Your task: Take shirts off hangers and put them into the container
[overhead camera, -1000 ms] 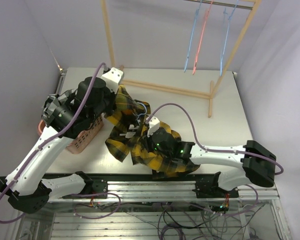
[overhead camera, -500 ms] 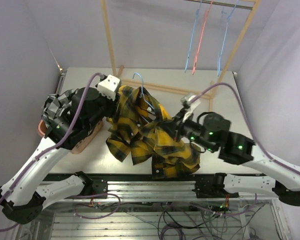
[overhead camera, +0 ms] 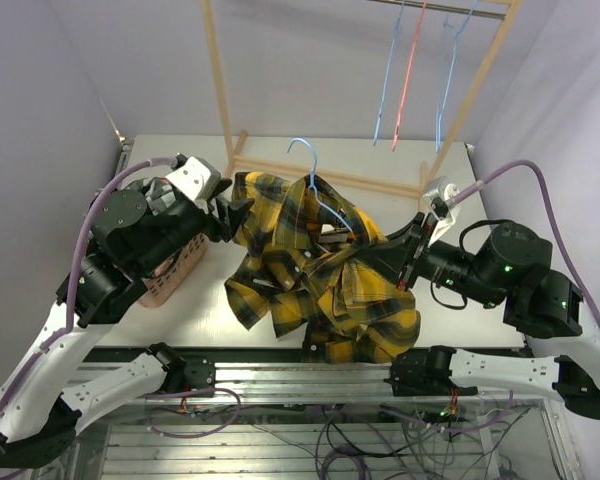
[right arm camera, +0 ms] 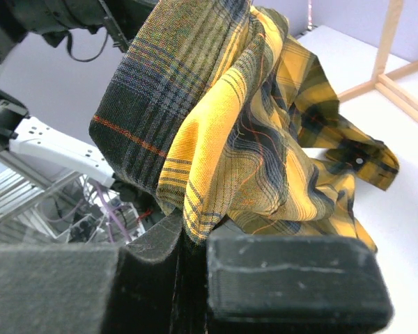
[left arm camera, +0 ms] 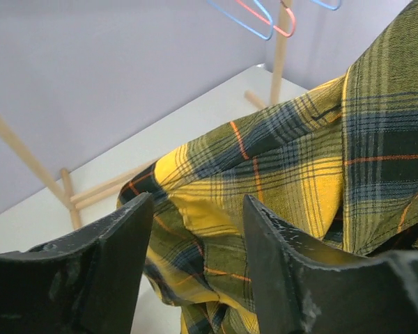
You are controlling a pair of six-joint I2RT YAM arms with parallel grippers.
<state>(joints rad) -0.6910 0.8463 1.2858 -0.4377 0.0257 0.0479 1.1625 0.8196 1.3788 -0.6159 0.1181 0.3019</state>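
A yellow-and-black plaid shirt (overhead camera: 320, 270) hangs bunched above the middle of the table, still on a light blue hanger (overhead camera: 314, 172) whose hook sticks up out of the collar. My right gripper (overhead camera: 408, 262) is shut on a fold of the shirt (right arm camera: 251, 125) at its right side; the fabric is pinched between the pads of the right gripper (right arm camera: 195, 240). At the shirt's left edge my left gripper (overhead camera: 228, 215) stands open, the plaid cloth (left arm camera: 299, 160) just beyond the left gripper (left arm camera: 195, 233). The salmon-pink container (overhead camera: 170, 280) sits partly hidden under the left arm.
A light wooden rack (overhead camera: 220, 90) stands at the back, its base bar (overhead camera: 380, 183) lying on the table behind the shirt. Two light blue empty hangers (overhead camera: 385, 90) and one pink-red hanger (overhead camera: 410, 70) hang from its rail. A wall is close on the left.
My left gripper has opened and let go of the shirt. The right arm has swung right and up, pulling the shirt off the table, and the blue hanger's hook has risen with it.
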